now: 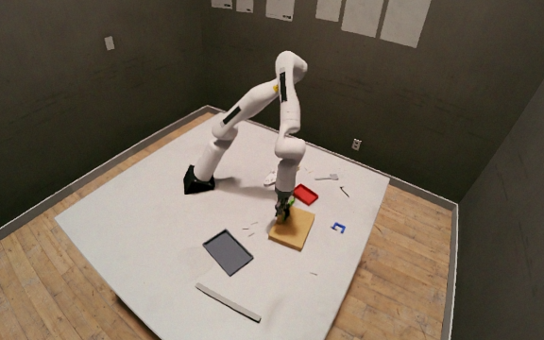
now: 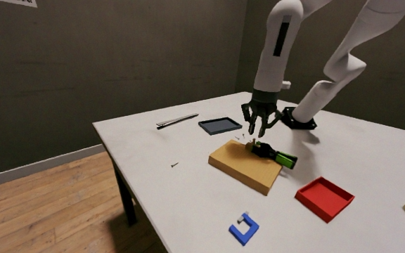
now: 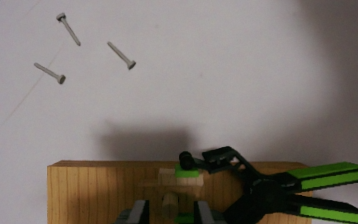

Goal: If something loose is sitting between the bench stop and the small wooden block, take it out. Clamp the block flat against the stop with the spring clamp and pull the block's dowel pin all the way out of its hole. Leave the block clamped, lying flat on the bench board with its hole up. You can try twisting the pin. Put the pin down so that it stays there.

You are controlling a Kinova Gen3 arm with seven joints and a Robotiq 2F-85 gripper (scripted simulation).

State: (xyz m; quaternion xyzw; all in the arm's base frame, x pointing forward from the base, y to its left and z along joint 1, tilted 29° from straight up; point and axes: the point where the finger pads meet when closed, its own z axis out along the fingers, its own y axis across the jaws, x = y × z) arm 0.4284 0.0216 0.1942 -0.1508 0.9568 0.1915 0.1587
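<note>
The bench board (image 1: 299, 231) (image 2: 241, 163) (image 3: 100, 195) lies on the table. At its edge a pale wooden piece (image 3: 167, 177), apparently the stop, has a green clamp pad on it. The small block (image 2: 248, 147) is beside it, its outline hard to make out. The dowel pin (image 2: 254, 141) (image 3: 170, 204) stands up from the block. The spring clamp (image 2: 266, 151) (image 3: 267, 195) grips across block and stop, its green handles out over the board's side. My gripper (image 1: 281, 217) (image 2: 256, 135) (image 3: 171, 211) is partly open and empty, just above the pin, fingers on either side. Whether the gap is filled is hidden.
A grey tray (image 1: 228, 252) (image 2: 220, 126) and a red tray (image 1: 305, 195) (image 2: 325, 198) lie on either side of the board. Three screws (image 3: 121, 55) lie near its edge. A blue C-shaped clamp (image 1: 341, 226) (image 2: 245, 228) and a long bar (image 1: 227, 302) lie farther off.
</note>
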